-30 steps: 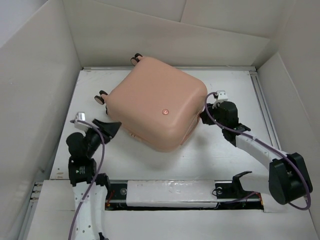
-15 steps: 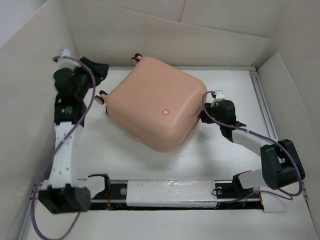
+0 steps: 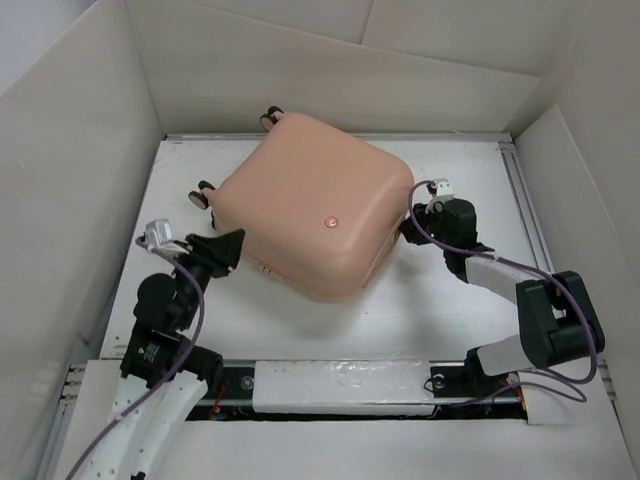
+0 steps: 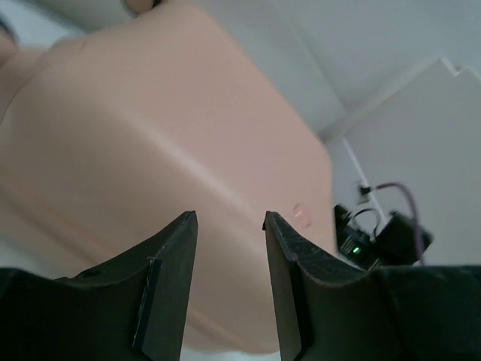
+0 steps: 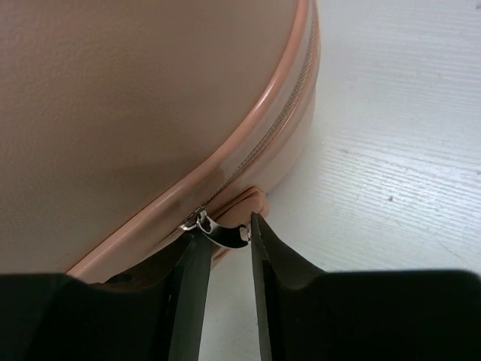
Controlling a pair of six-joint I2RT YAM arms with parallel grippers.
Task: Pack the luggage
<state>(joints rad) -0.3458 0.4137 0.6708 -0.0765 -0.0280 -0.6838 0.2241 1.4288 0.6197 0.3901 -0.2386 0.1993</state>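
The peach-pink luggage (image 3: pixel 310 210) lies closed and flat in the middle of the white table, turned at an angle, with its caster wheels (image 3: pixel 203 193) at the far left. It fills the left wrist view (image 4: pixel 165 135) and the right wrist view (image 5: pixel 135 98). My left gripper (image 3: pixel 235 243) is open and empty (image 4: pixel 230 218), just off the luggage's near-left side and pointing at it. My right gripper (image 3: pixel 408 228) is at the luggage's right edge, closing (image 5: pixel 228 226) on the silver zipper pull (image 5: pixel 222 233) on the zipper seam.
White cardboard walls (image 3: pixel 80 180) close in the table on the left, back and right. A metal rail (image 3: pixel 530 220) runs along the right edge. The arms' base bar (image 3: pixel 340 385) lies across the near edge. A second wheel (image 3: pixel 270 118) sticks out at the back.
My left arm swung up to the far left corner and has come back down to the luggage's near-left side. My right gripper stays at the right edge while its arm folds closer.
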